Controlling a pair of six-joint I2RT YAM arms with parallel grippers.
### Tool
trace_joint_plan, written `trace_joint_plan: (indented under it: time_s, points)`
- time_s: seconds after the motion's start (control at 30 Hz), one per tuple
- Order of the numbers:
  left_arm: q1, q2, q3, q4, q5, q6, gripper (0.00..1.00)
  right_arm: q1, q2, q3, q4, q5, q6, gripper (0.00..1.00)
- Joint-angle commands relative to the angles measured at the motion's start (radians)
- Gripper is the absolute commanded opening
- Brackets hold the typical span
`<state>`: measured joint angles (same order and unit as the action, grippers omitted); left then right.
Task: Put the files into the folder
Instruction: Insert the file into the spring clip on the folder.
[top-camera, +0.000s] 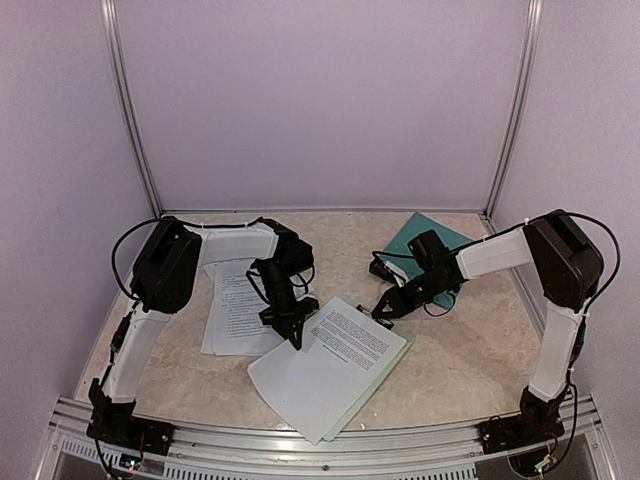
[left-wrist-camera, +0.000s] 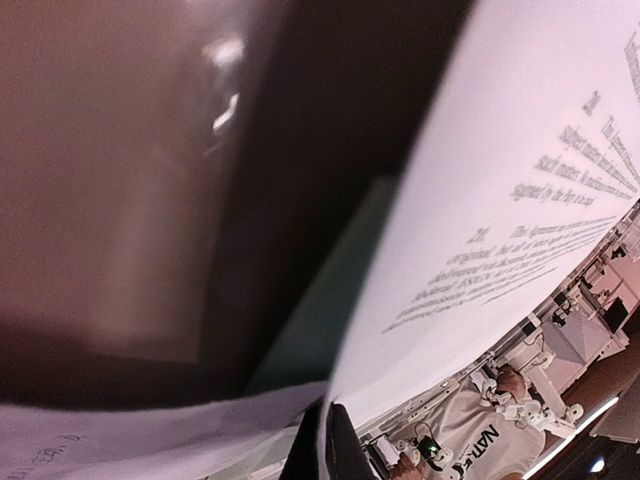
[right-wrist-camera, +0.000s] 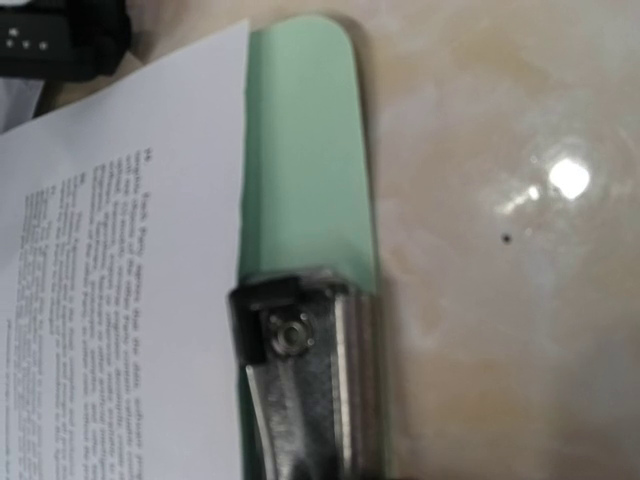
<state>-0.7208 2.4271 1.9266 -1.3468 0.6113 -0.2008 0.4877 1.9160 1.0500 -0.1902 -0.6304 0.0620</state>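
At the middle of the bench (top-camera: 450, 350), the files (top-camera: 335, 365) lie in a slanted stack on a pale green clipboard (right-wrist-camera: 300, 150); the left hand (top-camera: 295, 338) points down at the stack's left corner, its fingertips (left-wrist-camera: 312, 455) pressed together right at a sheet's edge, though whether they pinch it I cannot tell; further sheets (top-camera: 232, 310) lie just left of it; the right hand (top-camera: 385, 310) sits over the clipboard's silver clip (right-wrist-camera: 310, 390), and I cannot tell whether it is spread or closed; the folder (top-camera: 425, 238) lies behind that hand, apart from the files.
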Motion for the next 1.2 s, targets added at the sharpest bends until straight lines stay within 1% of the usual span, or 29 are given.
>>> trace_joint_plan:
  time_s: [0.0,0.53,0.83,1.03,1.17]
  points:
    - [-0.005,0.029,-0.027,-0.169,-0.079,-0.016,0.00,-0.006,0.025,0.007,0.007,-0.048,0.021,0.00]
    - [0.002,0.044,0.038,-0.187,-0.103,-0.016,0.00,0.007,0.017,-0.003,0.001,0.000,0.019,0.00]
    - [0.008,0.008,0.068,-0.186,-0.049,-0.010,0.00,0.013,0.018,0.000,-0.006,0.016,0.015,0.00]
    - [0.000,0.025,0.120,-0.200,-0.047,-0.012,0.00,0.017,0.015,0.003,-0.009,0.024,0.013,0.00]
    - [-0.002,0.035,0.121,-0.202,-0.046,-0.011,0.00,0.018,0.013,0.002,-0.011,0.026,0.012,0.00]
